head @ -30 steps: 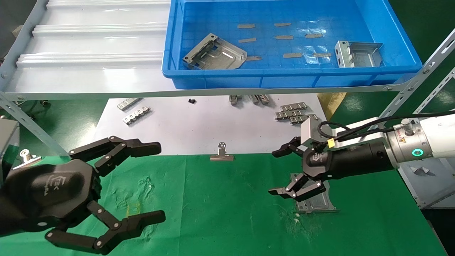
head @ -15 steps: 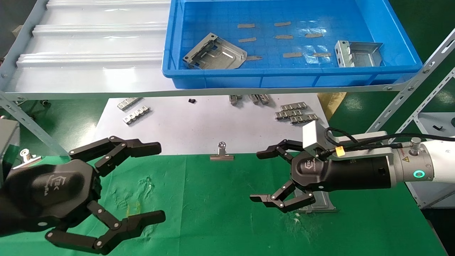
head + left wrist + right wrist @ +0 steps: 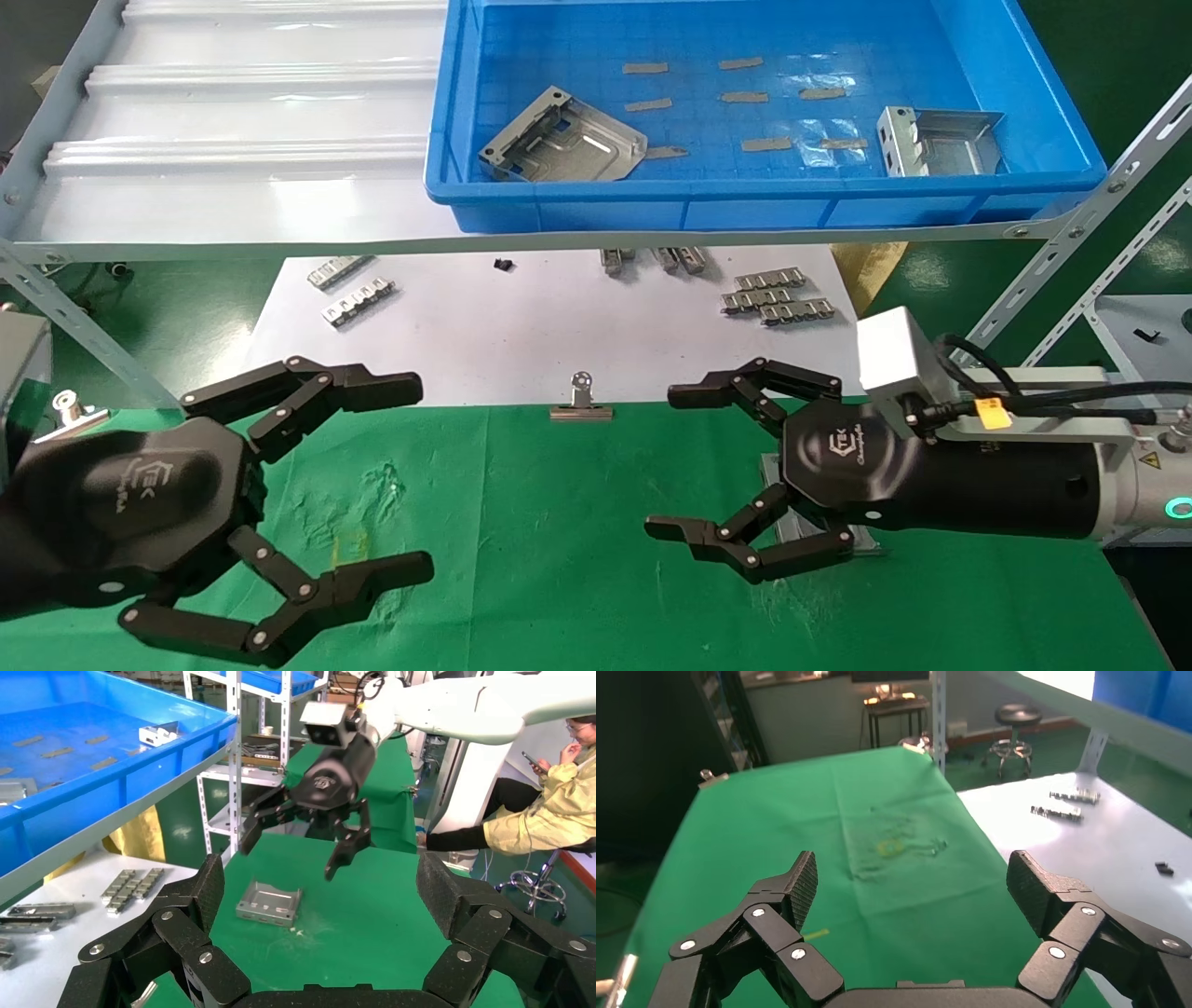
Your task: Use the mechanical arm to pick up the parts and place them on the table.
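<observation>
One silver-grey part (image 3: 790, 529) lies on the green table (image 3: 559, 559), mostly hidden under my right hand; the left wrist view shows it whole (image 3: 269, 903), flanges up. My right gripper (image 3: 663, 466) hovers above it, open wide and empty, touching nothing; it also shows in the left wrist view (image 3: 289, 855) and its own view (image 3: 914, 888). Two more parts (image 3: 563, 140) (image 3: 936, 140) lie in the blue tray (image 3: 745, 210). My left gripper (image 3: 417, 475) is open and empty over the table's near left.
The tray sits on a shelf whose metal struts (image 3: 1071, 270) slant down at the right. Below it a white sheet (image 3: 521, 326) holds small ribbed strips (image 3: 773, 298). A binder clip (image 3: 581, 403) sits at the sheet's edge. A seated person (image 3: 548, 811) is beyond the table.
My right gripper has stayed wide open and lifted off the part, its wrist drawing back to the right. The part stays on the green cloth. The left arm has not moved.
</observation>
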Tool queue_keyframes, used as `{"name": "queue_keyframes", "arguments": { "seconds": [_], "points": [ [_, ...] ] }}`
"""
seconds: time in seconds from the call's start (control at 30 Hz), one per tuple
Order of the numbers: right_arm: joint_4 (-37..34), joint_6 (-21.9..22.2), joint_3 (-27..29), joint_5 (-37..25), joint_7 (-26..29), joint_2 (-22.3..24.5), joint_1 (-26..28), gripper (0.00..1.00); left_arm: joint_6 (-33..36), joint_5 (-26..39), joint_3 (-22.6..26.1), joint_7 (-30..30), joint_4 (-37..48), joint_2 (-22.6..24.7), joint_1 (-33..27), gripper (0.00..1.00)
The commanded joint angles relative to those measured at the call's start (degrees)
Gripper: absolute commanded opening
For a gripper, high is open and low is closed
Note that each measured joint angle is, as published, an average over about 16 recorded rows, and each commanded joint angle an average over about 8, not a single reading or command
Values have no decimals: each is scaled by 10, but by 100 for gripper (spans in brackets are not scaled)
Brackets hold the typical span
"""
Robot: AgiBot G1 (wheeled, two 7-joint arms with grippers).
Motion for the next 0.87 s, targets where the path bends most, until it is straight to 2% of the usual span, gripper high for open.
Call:
{"name": "queue_keyframes", "arguments": {
  "seconds": [0.03,0.57,0.87],
  "points": [
    [24,2,18,9,11,10,-16,100,0,0,0,0,0,0,0,100],
    [216,17,157,82,94,85,-147,100,0,0,0,0,0,0,0,100],
    [273,20,199,105,115,108,-185,100,0,0,0,0,0,0,0,100]
  ]
}}
